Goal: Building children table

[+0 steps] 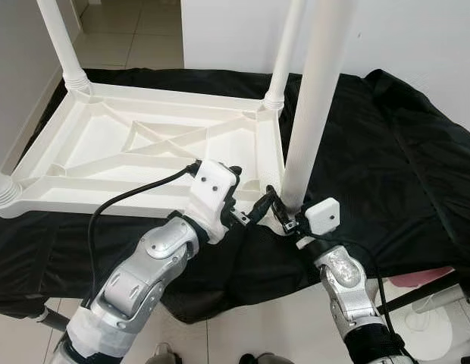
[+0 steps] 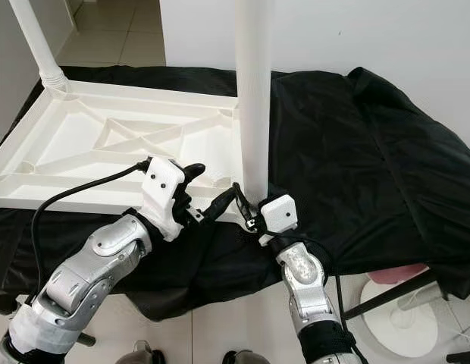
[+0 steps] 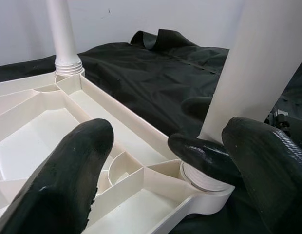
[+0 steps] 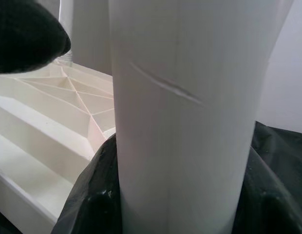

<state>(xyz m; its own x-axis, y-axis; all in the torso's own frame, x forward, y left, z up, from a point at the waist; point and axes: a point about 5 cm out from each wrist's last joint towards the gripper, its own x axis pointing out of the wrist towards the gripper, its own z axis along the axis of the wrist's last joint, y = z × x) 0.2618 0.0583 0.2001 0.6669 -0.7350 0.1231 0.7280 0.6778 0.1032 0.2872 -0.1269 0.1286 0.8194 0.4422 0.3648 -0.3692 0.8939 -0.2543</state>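
Right wrist view, right pincer clamped around white table leg

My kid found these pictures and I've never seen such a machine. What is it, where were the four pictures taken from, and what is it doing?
It is a walking humanoid robot with two silver arms, each ending in two black fingers. The two wide pictures come from cameras in its head, looking down. The two close-ups come from cameras on its wrists.

Before it, a white plastic children's table lies upside down on a black cloth, with legs standing up from its corners. The right gripper is at the base of the nearest table leg, where the leg meets its corner socket; its jaws seem closed around the leg. The left gripper is beside that corner, jaws open.
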